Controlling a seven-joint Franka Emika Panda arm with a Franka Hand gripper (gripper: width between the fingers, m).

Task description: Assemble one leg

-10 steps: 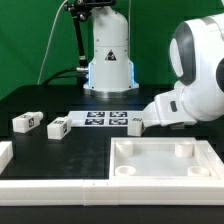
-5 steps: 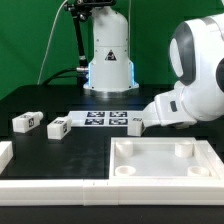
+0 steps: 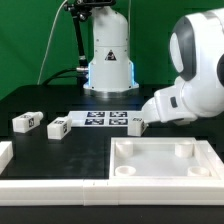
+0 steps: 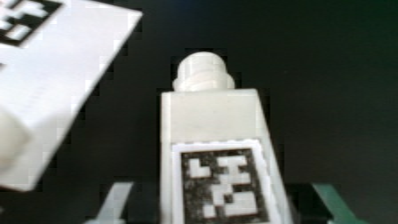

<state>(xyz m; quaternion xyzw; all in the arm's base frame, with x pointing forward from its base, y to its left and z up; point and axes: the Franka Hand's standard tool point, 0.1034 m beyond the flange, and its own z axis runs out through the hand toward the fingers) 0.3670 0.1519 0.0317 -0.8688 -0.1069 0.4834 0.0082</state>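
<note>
Your gripper [image 4: 222, 205] straddled the leg [image 4: 217, 128], a white block with a round peg and a black-and-white tag, at the marker board's [image 3: 98, 118] 3 o'clock. You couldn't tell whether it pinched.

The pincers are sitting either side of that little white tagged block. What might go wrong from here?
The gripper straddles the small white rectangular leg, but contact is unclear; a loose hold could let it slip or twist. The flat white marker board lies close beside it, so a finger might catch its edge. A tilted hold could make the leg's rounded peg miss a socket in the large white tray-like piece.
</note>
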